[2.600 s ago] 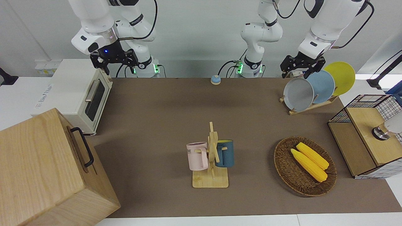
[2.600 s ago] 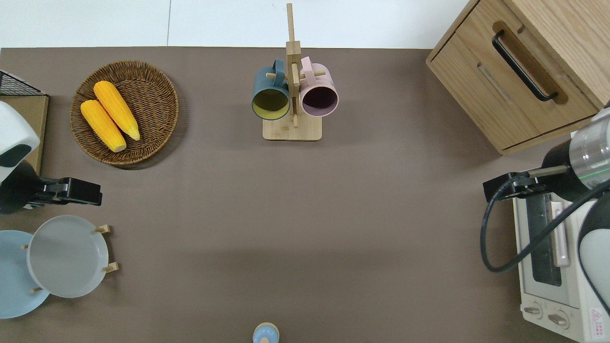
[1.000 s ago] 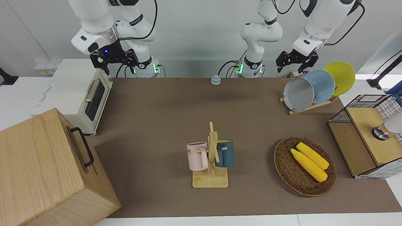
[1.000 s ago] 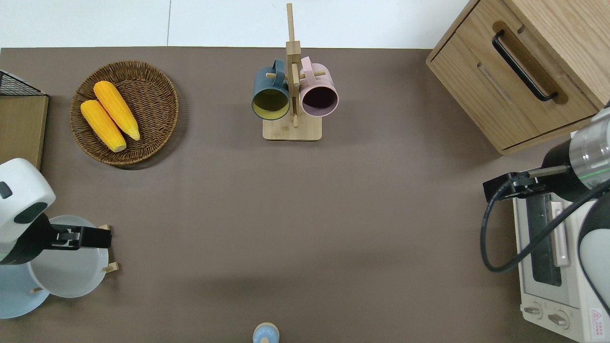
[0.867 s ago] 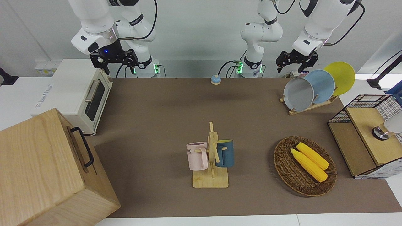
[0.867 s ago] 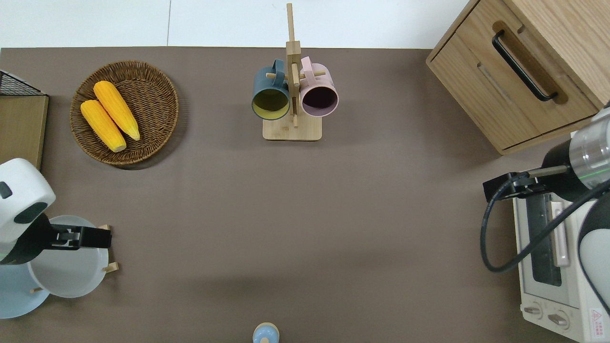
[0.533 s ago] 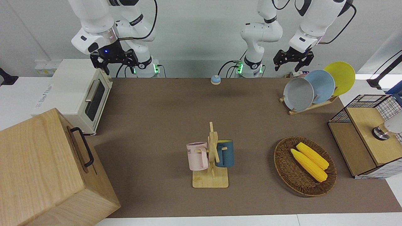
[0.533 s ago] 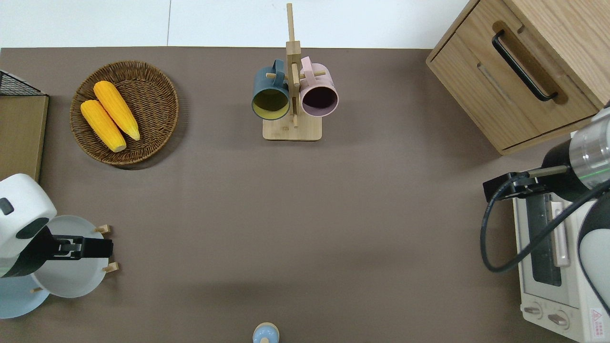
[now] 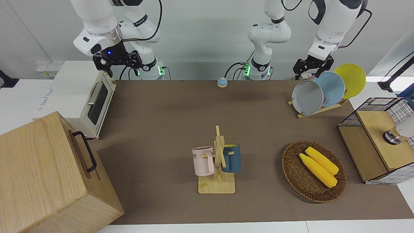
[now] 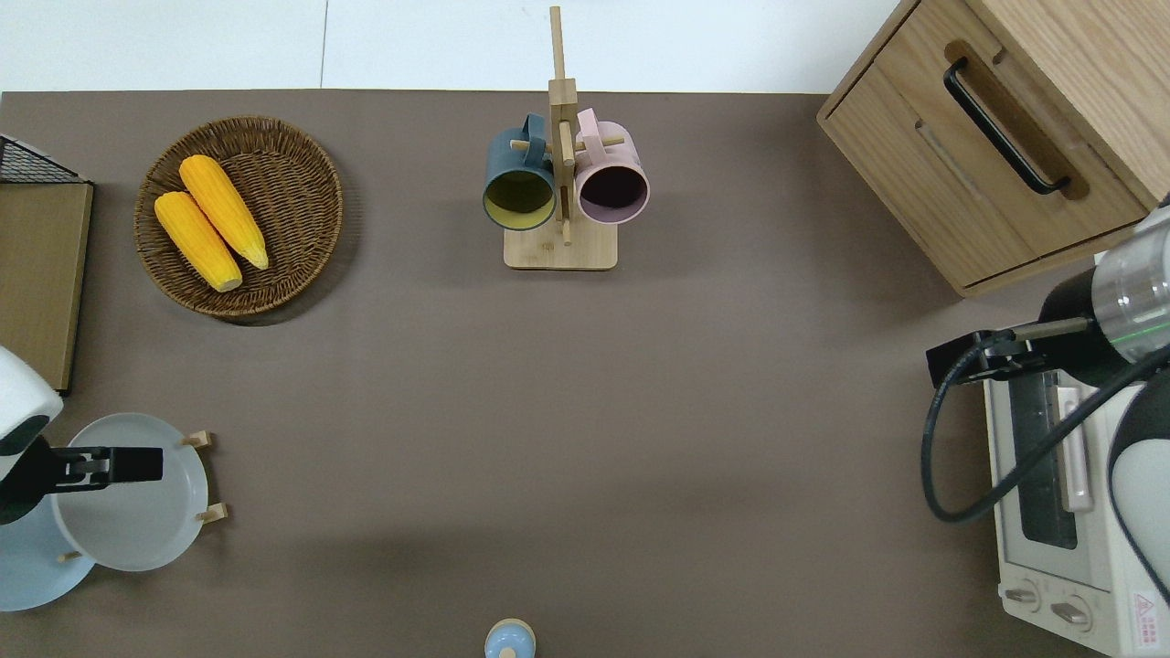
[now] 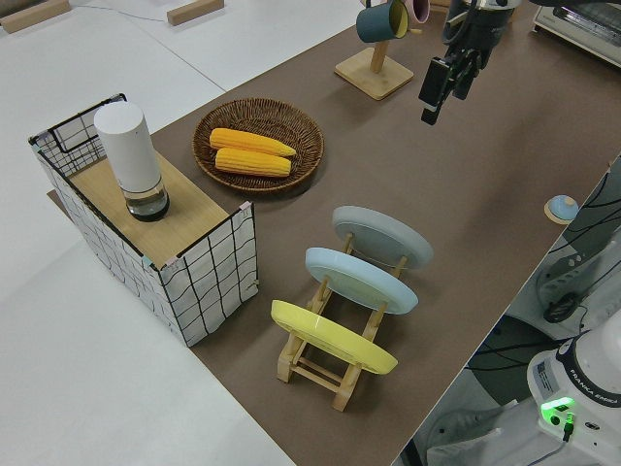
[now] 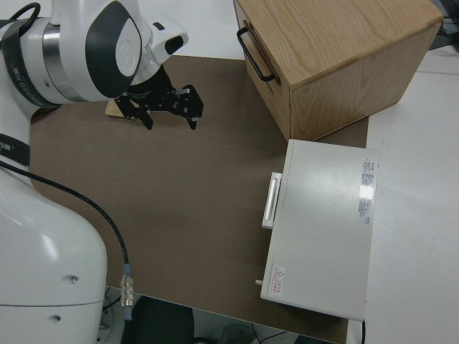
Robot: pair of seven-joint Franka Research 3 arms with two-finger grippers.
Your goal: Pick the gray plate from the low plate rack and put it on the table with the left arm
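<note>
Approach step: left gripper (image 9: 312, 68) hangs over gray plate (image 9: 307, 97), which leans in the low rack (image 9: 318, 110). Fingers apart, holding nothing, I think. Next: drop onto top rim, then close. Right arm parked.

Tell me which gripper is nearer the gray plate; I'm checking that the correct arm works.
Left. The left gripper hangs over the gray plate in the low plate rack; the right gripper is parked at the opposite end.
</note>
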